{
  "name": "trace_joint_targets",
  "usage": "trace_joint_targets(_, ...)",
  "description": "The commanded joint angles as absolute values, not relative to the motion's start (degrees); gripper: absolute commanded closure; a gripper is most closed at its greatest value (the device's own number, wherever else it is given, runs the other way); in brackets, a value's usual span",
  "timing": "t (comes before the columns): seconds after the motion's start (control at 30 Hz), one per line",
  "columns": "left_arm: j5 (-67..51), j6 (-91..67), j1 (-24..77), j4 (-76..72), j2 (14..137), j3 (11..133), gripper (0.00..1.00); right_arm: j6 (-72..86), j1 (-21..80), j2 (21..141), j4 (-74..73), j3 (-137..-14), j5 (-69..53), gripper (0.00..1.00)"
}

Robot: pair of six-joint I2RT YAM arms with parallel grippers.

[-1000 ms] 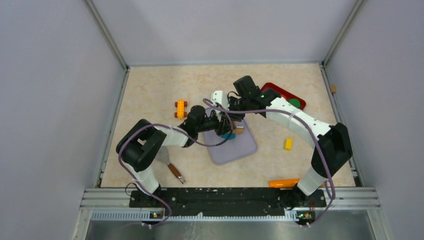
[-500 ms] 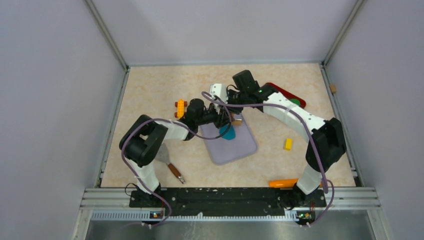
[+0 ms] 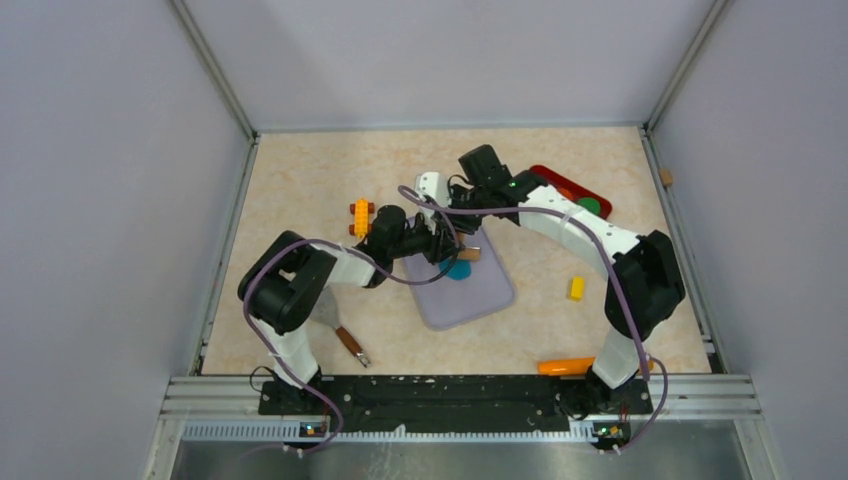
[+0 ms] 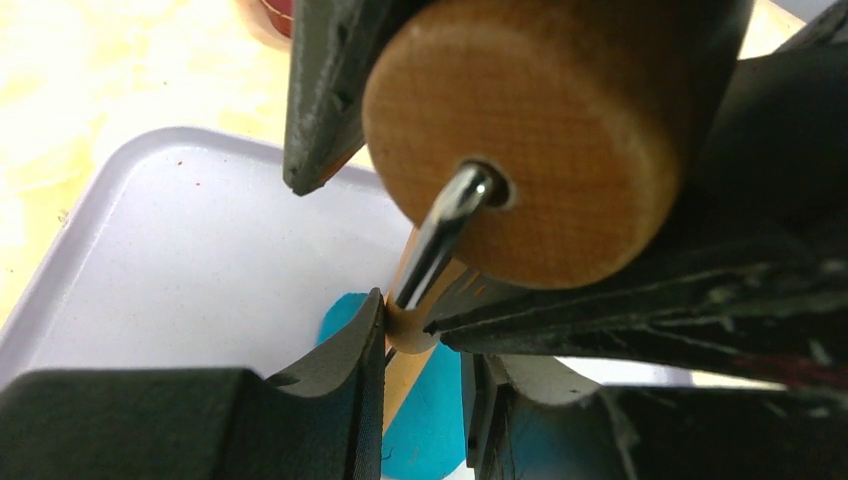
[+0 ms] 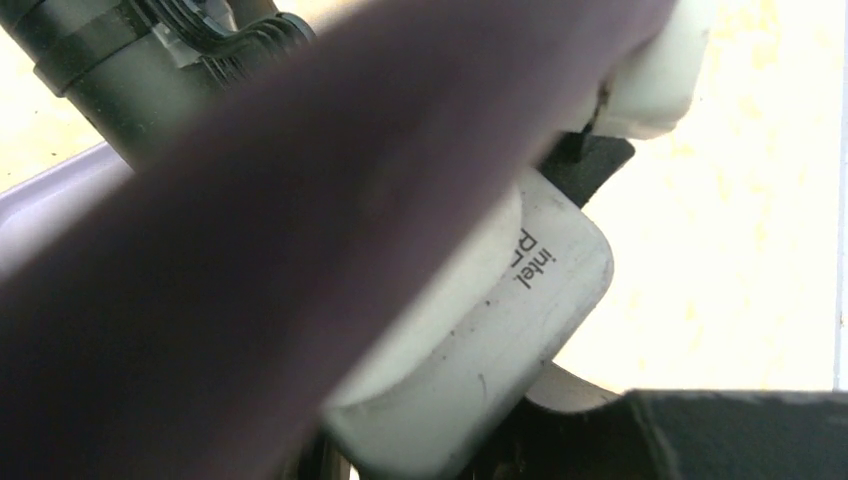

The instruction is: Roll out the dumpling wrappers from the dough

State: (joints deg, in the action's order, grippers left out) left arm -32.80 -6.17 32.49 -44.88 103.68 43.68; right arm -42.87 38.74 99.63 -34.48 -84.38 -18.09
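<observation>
Dough (image 3: 458, 269): one teal patch on the lavender mat (image 3: 470, 295), toward the mat's far edge, mid worktop (image 3: 300, 200). It is flattened and irregular in outline.

Left gripper (image 3: 440, 247): reaches in from the left, directly over the dough's left side. In the left wrist view its fingers (image 4: 340, 385) sit close together with the tan wooden handle of the roller (image 4: 530, 140) pinched between them. The dough (image 4: 430, 420) shows just under and beyond the fingertips, and the handle's end is over the dough's far edge. A metal axle runs from the handle up to the roller's round wooden end, which fills the top of that view. Dark fingers flank that end; I cannot tell whose they are.

Right gripper (image 3: 450, 222): comes down from the right, just behind the left gripper and the roller (image 3: 468, 255). The right wrist view is blocked by a purple cable (image 5: 300, 200) and a white housing (image 5: 500, 320) marked "intel". Whether its fingers are apart or together cannot be told.
</observation>
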Motion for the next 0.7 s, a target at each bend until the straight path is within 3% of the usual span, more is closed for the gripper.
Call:
trace_joint_targets(0.0,-23.3,-14.9,30.2,-42.5,106.5,45.8,1.00,-41.7,42.2,102.1,-37.0,-81.7,-18.5,1.00)
trace_joint_targets(0.67,-23.8,-17.9,29.3,-44.8,110.0,52.9,1.00,-39.6,42.2,105.9,-34.4,-88.9,-12.5,1.00)
